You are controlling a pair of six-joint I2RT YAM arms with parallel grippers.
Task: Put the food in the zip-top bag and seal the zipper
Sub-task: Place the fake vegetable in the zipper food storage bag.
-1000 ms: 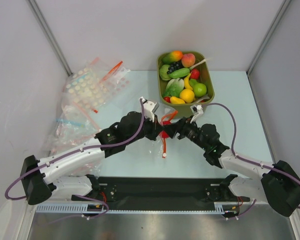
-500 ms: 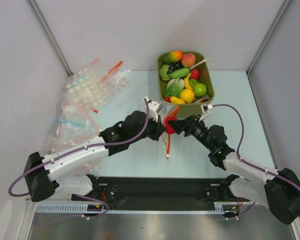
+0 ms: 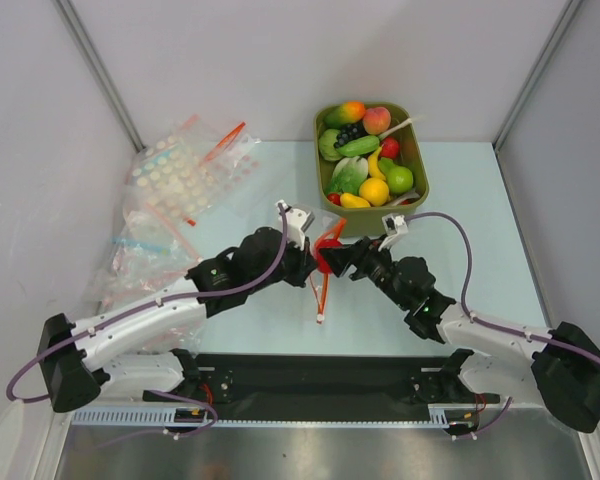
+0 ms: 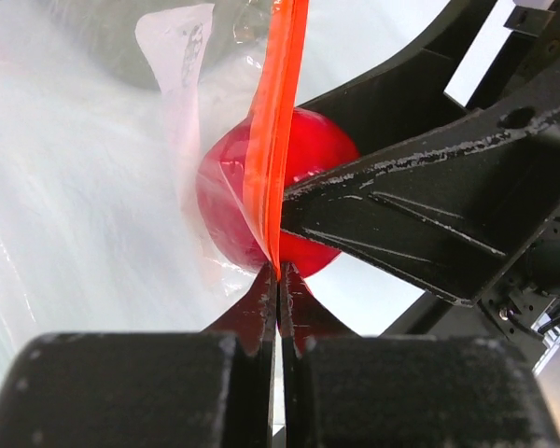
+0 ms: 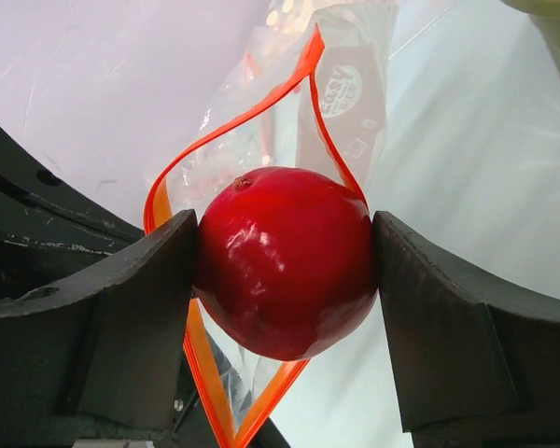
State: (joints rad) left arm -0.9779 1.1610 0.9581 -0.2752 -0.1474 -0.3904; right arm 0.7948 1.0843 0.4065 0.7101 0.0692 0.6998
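My right gripper (image 5: 285, 266) is shut on a glossy red toy fruit (image 5: 285, 261) and holds it in the open mouth of the clear zip-top bag (image 5: 341, 93). The red-orange zipper (image 5: 215, 140) loops open around the fruit. My left gripper (image 4: 278, 273) is shut on the zipper strip (image 4: 275, 112) and holds the bag up. In the top view the two grippers meet at the table's middle, left (image 3: 310, 262) and right (image 3: 332, 262), with the fruit (image 3: 324, 258) between them and the zipper (image 3: 323, 290) hanging down.
An olive-green tub (image 3: 420, 180) with several toy fruits and vegetables stands just behind the grippers. Clear bags with white dots (image 3: 180, 175) and one with a blue strip (image 3: 140, 245) lie at the back left. Walls close in on both sides.
Both grippers have shifted a little left with the bag and fruit. The hanging zipper strip has swung left.
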